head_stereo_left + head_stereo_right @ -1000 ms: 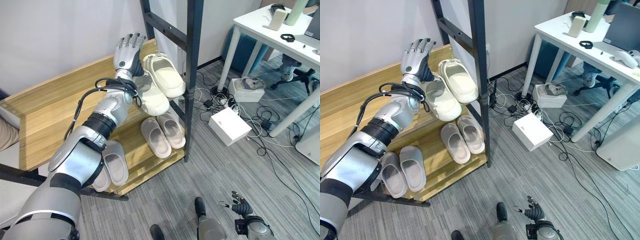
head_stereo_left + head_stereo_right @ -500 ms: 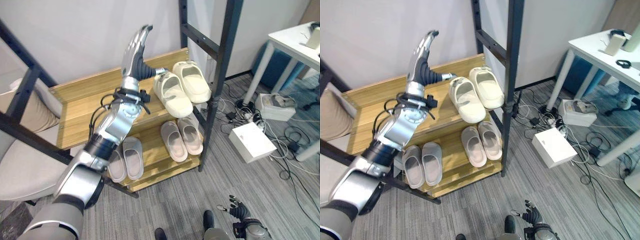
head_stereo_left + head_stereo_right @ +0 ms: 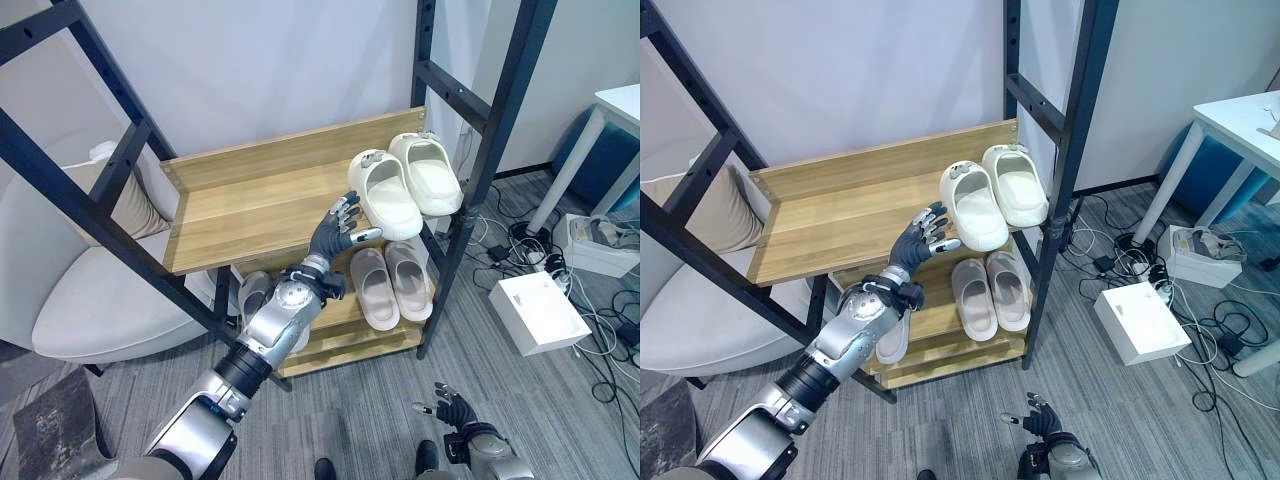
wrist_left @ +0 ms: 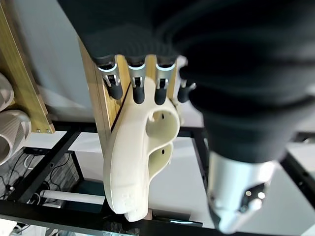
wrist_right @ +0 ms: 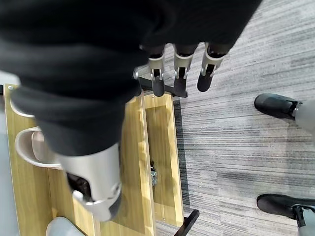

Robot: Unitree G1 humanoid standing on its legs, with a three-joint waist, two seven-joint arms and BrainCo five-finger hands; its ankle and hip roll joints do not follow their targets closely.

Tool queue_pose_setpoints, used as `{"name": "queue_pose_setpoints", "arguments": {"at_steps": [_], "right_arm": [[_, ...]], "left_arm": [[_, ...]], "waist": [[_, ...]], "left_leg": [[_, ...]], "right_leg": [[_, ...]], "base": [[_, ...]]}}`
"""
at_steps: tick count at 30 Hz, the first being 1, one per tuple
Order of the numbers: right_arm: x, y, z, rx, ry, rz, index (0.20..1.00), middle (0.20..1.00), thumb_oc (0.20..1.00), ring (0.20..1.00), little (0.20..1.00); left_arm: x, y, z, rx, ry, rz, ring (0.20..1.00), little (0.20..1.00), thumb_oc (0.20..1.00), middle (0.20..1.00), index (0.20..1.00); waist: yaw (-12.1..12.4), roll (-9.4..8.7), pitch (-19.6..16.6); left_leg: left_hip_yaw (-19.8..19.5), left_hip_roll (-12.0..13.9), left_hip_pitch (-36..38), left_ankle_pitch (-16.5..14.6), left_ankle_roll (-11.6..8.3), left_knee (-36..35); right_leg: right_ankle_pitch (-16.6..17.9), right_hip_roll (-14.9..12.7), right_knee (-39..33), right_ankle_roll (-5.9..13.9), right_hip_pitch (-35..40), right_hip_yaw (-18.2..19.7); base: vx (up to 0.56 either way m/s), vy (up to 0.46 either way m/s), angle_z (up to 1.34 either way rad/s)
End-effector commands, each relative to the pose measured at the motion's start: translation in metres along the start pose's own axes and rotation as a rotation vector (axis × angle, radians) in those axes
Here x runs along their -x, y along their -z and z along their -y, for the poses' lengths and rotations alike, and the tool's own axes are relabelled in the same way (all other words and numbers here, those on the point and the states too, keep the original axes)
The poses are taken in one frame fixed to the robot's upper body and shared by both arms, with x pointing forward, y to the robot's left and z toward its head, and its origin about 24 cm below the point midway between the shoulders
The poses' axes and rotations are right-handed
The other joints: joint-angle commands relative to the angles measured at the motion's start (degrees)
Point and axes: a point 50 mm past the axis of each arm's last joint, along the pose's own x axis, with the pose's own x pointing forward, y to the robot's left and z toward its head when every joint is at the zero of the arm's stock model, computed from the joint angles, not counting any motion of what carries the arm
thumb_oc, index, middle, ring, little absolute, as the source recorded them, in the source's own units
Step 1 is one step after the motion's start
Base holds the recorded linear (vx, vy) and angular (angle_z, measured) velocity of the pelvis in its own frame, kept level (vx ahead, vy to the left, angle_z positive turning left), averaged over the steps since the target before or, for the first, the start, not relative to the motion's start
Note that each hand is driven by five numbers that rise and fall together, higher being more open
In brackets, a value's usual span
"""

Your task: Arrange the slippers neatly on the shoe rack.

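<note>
A cream pair of slippers [image 3: 405, 185] lies side by side at the right end of the wooden top shelf [image 3: 250, 200]. A beige pair [image 3: 390, 285] sits on the lower shelf below them. A grey pair [image 3: 252, 295] lies further left there, partly hidden by my arm. My left hand [image 3: 335, 228] hovers open at the top shelf's front edge, just left of the cream pair and holding nothing. Its wrist view shows straight fingers [image 4: 138, 88] with a cream slipper [image 4: 140, 152] past them. My right hand [image 3: 452, 415] hangs low over the floor, fingers spread.
The rack's black frame posts [image 3: 470, 210] stand at its right end and slant across the left [image 3: 110, 240]. A pale armchair [image 3: 90, 300] stands left of the rack. A white box [image 3: 540, 310], cables and a white table leg [image 3: 575, 165] lie to the right.
The camera has swung left and back. My left hand has moved from above the top shelf to its front edge. The slippers stay put.
</note>
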Motion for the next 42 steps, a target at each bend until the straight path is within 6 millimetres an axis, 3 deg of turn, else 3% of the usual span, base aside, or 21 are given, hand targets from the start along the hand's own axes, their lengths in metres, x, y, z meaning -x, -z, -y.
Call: {"name": "queue_pose_setpoints", "arguments": {"at_steps": [1, 4, 11, 20, 23, 36, 42], "right_arm": [[-0.007, -0.022, -0.013, 0.007, -0.033, 0.058, 1.000, 1.000, 1.000, 1.000, 1.000], [-0.009, -0.024, -0.013, 0.020, -0.022, 0.055, 1.000, 1.000, 1.000, 1.000, 1.000], [-0.010, -0.022, -0.009, 0.023, -0.001, 0.044, 1.000, 1.000, 1.000, 1.000, 1.000], [-0.011, -0.019, -0.004, 0.028, 0.018, 0.032, 1.000, 1.000, 1.000, 1.000, 1.000], [-0.011, -0.016, -0.002, 0.031, 0.024, 0.024, 1.000, 1.000, 1.000, 1.000, 1.000], [-0.011, -0.020, 0.016, 0.035, 0.072, 0.041, 1.000, 1.000, 1.000, 1.000, 1.000], [-0.012, -0.026, 0.018, 0.037, 0.077, 0.067, 1.000, 1.000, 1.000, 1.000, 1.000]], "left_arm": [[-0.033, -0.024, 0.009, -0.064, 0.000, 0.035, 1.000, 1.000, 1.000, 1.000, 1.000], [-0.044, -0.015, 0.009, -0.093, -0.062, -0.021, 1.000, 1.000, 1.000, 1.000, 1.000], [-0.055, -0.022, 0.005, -0.137, -0.113, -0.032, 1.000, 1.000, 1.000, 1.000, 1.000], [-0.076, -0.049, -0.002, -0.237, -0.178, -0.015, 1.000, 1.000, 1.000, 1.000, 1.000], [-0.081, -0.056, -0.004, -0.345, -0.190, -0.015, 1.000, 1.000, 1.000, 1.000, 1.000], [-0.086, -0.073, -0.035, -0.702, -0.332, -0.036, 1.000, 1.000, 1.000, 1.000, 1.000], [-0.091, -0.096, -0.031, -0.728, -0.377, 0.038, 1.000, 1.000, 1.000, 1.000, 1.000]], "waist": [[-0.9, -1.22, 2.0], [-2.0, -0.82, 2.3], [-3.3, -0.42, 2.6], [-5.3, -0.07, 3.1], [-6.0, -0.09, 3.4], [-8.0, -0.74, 6.0], [-8.3, -1.15, 7.3]], "left_leg": [[-1.8, -1.7, 1.2, -2.4, -0.95, -0.4], [-1.2, -1.7, 1.3, -2.5, -0.95, -0.4], [-0.1, -1.7, 1.5, -2.8, -0.92, -0.4], [1.0, -1.9, 1.7, -3.2, -0.78, -0.4], [1.4, -1.9, 1.7, -3.4, -0.69, -0.4], [3.9, -1.8, 0.1, -3.7, -0.28, -0.4], [4.3, -1.8, -0.8, -3.6, -0.11, -0.4]], "right_leg": [[-6.9, 1.4, 0.1, 2.95, 4.1, -1.9], [-6.8, 1.3, 0.1, 3.04, 3.9, -1.4], [-6.7, 1.3, 0.1, 3.25, 3.6, -0.5], [-6.3, 1.2, 0.1, 3.63, 3.0, 0.7], [-6.1, 1.1, 0.1, 3.71, 2.5, 1.2], [-4.9, 1.1, 0.1, 4.10, -0.6, 3.6], [-4.6, 1.1, 0.4, 4.18, -2.0, 4.0]], "base": [[0.00, 0.000, 0.00], [0.01, 0.006, 0.00], [0.01, 0.005, -0.03], [0.03, 0.015, -0.10], [0.00, 0.005, -0.02], [0.00, 0.013, -0.10], [-0.01, 0.010, -0.05]]}}
